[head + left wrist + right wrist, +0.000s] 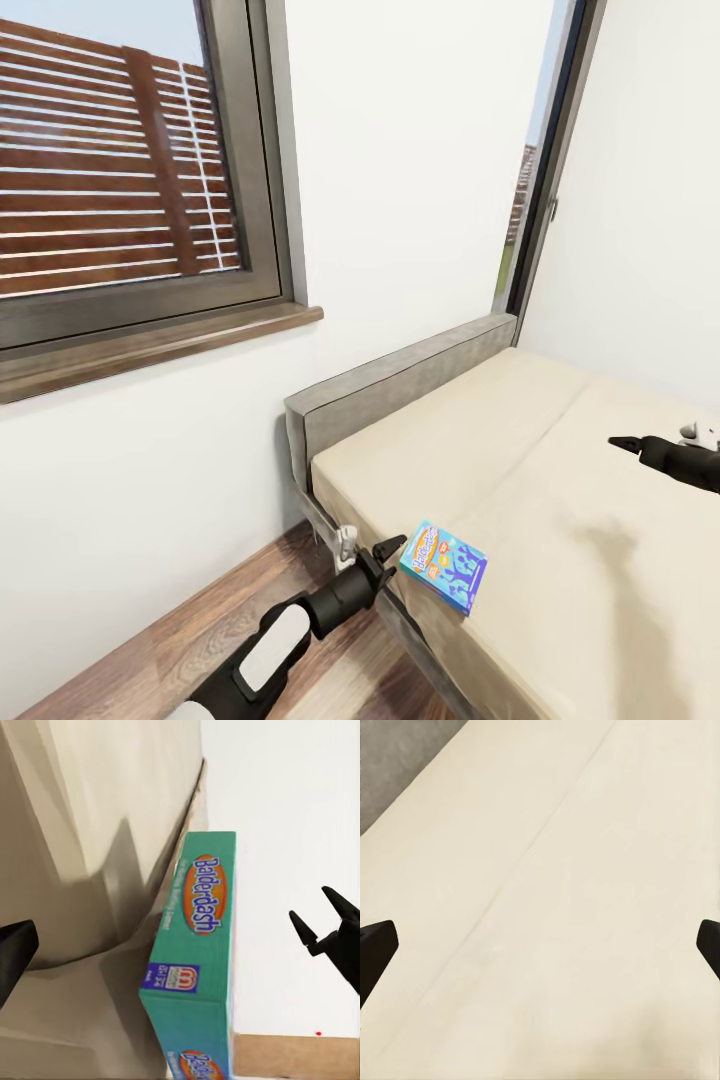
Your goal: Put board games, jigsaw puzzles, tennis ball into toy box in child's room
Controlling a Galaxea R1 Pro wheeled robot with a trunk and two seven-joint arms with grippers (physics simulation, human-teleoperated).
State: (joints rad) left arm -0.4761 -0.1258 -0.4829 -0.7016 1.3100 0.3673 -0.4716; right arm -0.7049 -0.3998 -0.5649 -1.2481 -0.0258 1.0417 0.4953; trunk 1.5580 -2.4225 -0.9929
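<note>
The blue board game (444,565) lies flat on the beige bed (560,480), at the mattress edge near the grey footboard (400,385). Its teal side panel reads "Balderdash" in blue on an orange oval, with a small blue logo square beside it. The left end effector (388,553) sits just beside the box, jaws spread wide. The right end effector (625,442) hovers above bare mattress, jaws wide, holding nothing.

Right pincer (622,441) arm cut off by head view's edge. Board game (196,967) box runs past left wrist view's edge; small print unreadable.
</note>
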